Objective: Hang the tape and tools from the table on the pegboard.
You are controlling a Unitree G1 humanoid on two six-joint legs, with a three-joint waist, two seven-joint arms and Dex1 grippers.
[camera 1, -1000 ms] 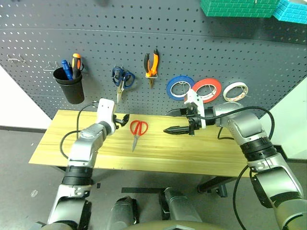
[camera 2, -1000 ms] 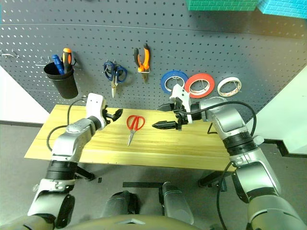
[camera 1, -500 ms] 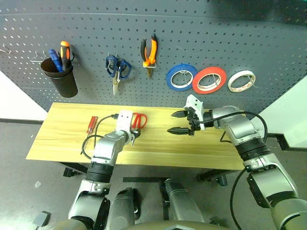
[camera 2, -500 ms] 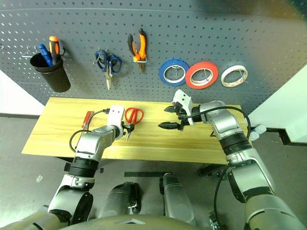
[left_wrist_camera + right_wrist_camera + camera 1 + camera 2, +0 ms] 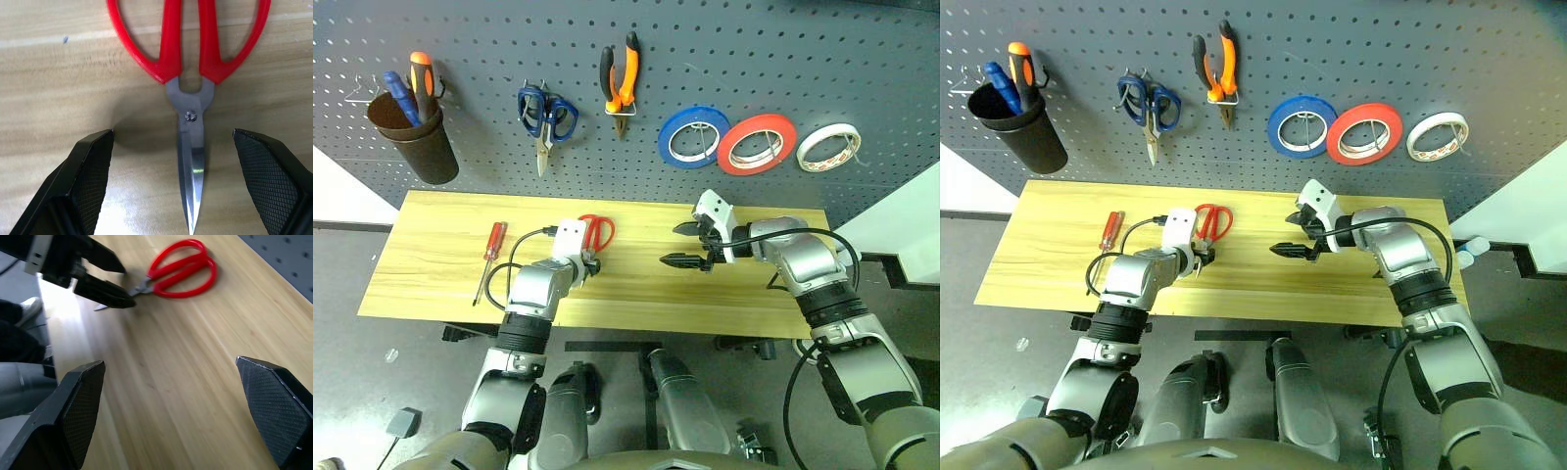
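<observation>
Head views: The red scissors (image 5: 595, 231) lie flat on the table (image 5: 431, 264), handles toward the pegboard (image 5: 705, 59), blades toward the robot. The left gripper (image 5: 588, 268) hangs low over the blades with its fingers spread wide, holding nothing. The right gripper (image 5: 685, 245), also wide open and empty, hovers above bare wood near the table's middle. The small red screwdriver (image 5: 490, 249) lies well apart, toward the table's left end. Pliers (image 5: 620, 78) and cream tape (image 5: 828, 147) already hang on the board.

Left wrist view: The blades (image 5: 191, 166) and pivot sit between the two fingers (image 5: 90, 171), nearer the one on the far side, with the red loops beyond. Risk: the blades are thin and flat on the wood, so closing here may skid over the steel or pinch the tip and swing the handles round. An off-centre close would shove the scissors sideways first.

Right wrist view: The right fingers (image 5: 80, 396) frame bare wood, with the scissors and the left gripper near each other beyond. Risk: if this arm advances while the other one lifts, the two could collide over the scissors.
</observation>
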